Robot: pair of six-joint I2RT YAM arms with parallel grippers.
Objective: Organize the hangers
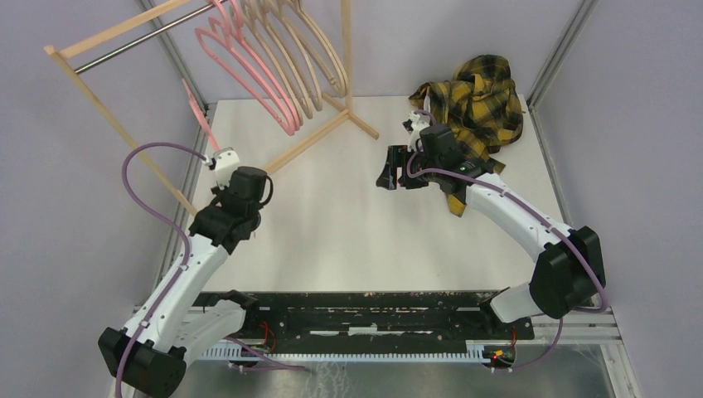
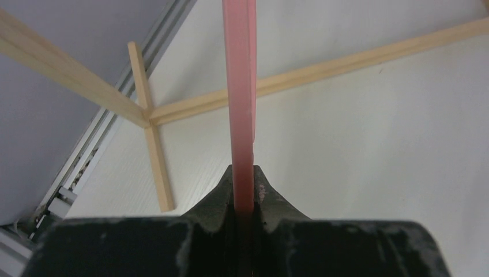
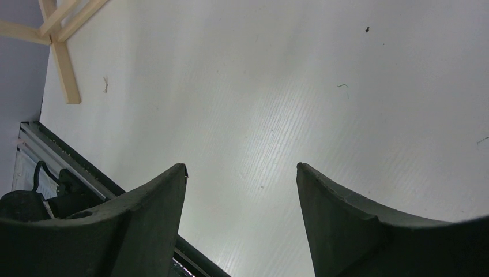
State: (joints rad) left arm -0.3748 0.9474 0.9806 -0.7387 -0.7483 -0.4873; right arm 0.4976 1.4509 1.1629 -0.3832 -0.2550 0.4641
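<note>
Clamping a pink hanger [image 2: 239, 86], your left gripper [image 2: 244, 176] sits beside the rack [image 2: 346, 64]; your right gripper [image 3: 241, 173] gapes wide, empty.

Top edge crops the hangers [image 1: 286, 116]; right arm [image 1: 506, 207] hides part of shirt [image 1: 485, 91].

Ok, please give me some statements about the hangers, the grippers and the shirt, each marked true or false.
1. The left gripper is shut on a pink hanger. True.
2. The right gripper holds a beige hanger. False: it is open and empty.
3. The plaid shirt hangs on the rack. False: it lies crumpled on the table.
4. At the rack, pink hangers and beige hangers hang side by side. True.
</note>
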